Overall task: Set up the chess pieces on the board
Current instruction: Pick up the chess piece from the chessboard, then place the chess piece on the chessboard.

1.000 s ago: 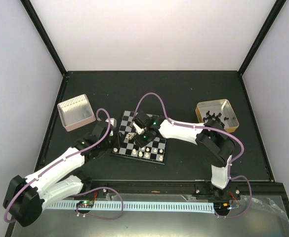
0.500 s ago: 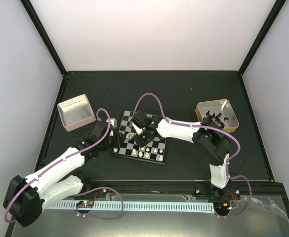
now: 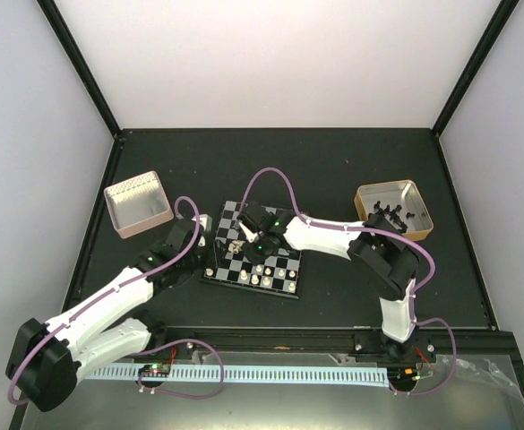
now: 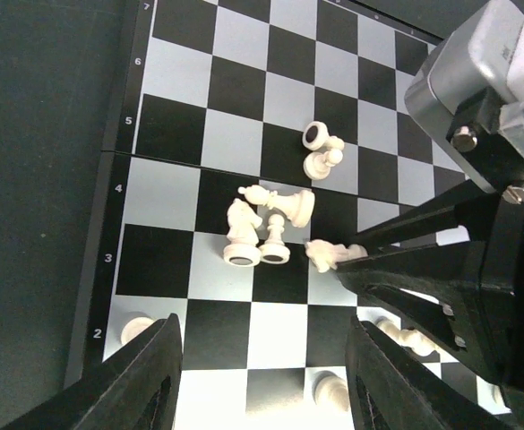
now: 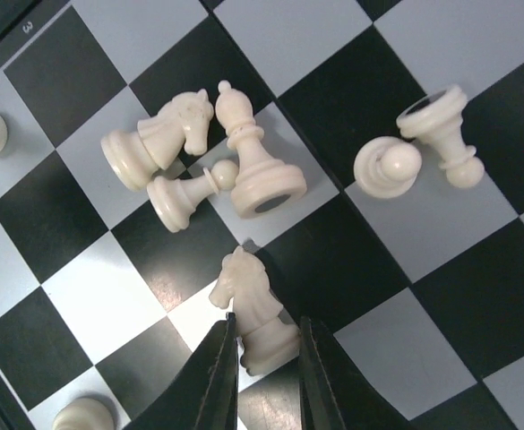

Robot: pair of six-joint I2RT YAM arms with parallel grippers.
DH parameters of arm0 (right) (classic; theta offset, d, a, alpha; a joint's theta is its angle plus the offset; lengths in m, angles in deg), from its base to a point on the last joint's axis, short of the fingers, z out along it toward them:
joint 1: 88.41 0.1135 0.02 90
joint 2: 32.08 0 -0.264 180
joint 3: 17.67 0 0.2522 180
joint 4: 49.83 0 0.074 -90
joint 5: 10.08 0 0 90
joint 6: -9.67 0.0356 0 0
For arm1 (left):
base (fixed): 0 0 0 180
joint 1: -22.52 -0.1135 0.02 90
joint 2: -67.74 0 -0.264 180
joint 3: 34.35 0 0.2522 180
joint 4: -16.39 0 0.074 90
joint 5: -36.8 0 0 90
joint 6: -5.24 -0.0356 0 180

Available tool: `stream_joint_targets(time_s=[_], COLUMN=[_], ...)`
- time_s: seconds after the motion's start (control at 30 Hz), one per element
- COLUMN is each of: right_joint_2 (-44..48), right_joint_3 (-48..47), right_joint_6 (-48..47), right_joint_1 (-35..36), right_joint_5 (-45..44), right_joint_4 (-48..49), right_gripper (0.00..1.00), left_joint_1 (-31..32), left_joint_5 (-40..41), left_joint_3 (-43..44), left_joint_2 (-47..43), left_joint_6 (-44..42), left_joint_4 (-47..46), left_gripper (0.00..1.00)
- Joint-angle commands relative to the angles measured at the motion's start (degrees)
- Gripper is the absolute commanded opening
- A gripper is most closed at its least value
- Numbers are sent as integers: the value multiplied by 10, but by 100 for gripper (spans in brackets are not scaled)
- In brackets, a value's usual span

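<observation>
The board [image 3: 229, 215] lies in the middle of the table, between the two arms. In the right wrist view my right gripper [image 5: 268, 324] is shut on the base of a cream knight [image 5: 257, 309], which lies tilted on the board [image 5: 476, 296]. Just beyond it lie a second knight [image 5: 158, 134], a bishop [image 5: 253, 157] and a pawn [image 5: 185, 193], all toppled. Two more pieces [image 5: 387, 166] rest to the right. My left gripper [image 4: 263, 358] hovers open over the board's near rows [image 4: 235, 90] with nothing between its fingers. The held knight [image 4: 326, 254] shows there too.
A pinkish tin [image 3: 138, 202] stands at the back left. A tan tin [image 3: 393, 209] holding black pieces is at the back right. Cream pieces [image 3: 266, 279] stand along the board's near rows. A white rail [image 3: 262, 372] runs along the near edge.
The right gripper's jaws have closed in on the knight's base. The right arm shifted slightly left over the board. The left arm has stayed where it was.
</observation>
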Motion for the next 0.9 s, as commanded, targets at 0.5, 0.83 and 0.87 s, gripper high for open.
stream_joint_targets(time_s=[0.5, 0.83, 0.87], right_joint_2=[205, 244, 247], right_joint_3=[205, 245, 247], right_joint_6=[12, 20, 20], right_joint_1=[1, 0, 0], right_joint_5=[-21, 31, 35], right_joint_4=[300, 363, 367], right_gripper=[13, 13, 13], left_joint_1=[-19, -25, -26], left_joint_5=[-154, -185, -187], left_joint_3=[-75, -100, -104], left_joint_2=[-27, 5, 9], left_joint_6=[227, 317, 322], left_joint_4=[-272, -374, -383], left_gripper=[61, 61, 59])
